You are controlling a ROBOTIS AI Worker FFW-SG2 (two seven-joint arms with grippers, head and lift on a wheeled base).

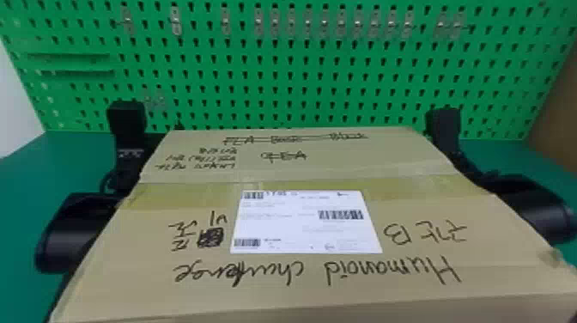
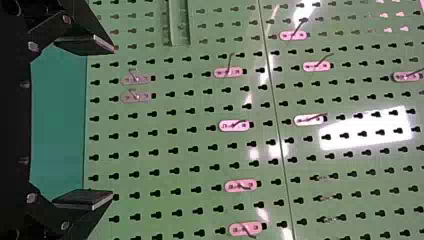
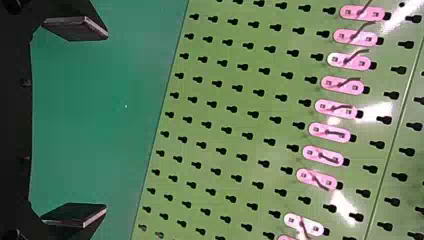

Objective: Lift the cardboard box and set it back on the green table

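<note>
The cardboard box (image 1: 300, 172) fills the middle and bottom of the head view, its taped, labelled top facing up. Along its left side is my left gripper (image 1: 126, 120); at the far right side of the box stands my right gripper (image 1: 444, 126). The arms flank the box on both sides. In the left wrist view, my left gripper (image 2: 111, 122) is open with nothing between its fingers. My right gripper (image 3: 105, 121) is likewise open and holds nothing in the right wrist view. The underside of the box is hidden, so I cannot tell whether it touches the table.
The green table (image 1: 25, 172) shows on either side of the box and arms. Behind it rises a green pegboard (image 1: 300, 86) carrying several small hooks (image 1: 257, 21). A brown surface (image 1: 558, 86) borders the board at the right.
</note>
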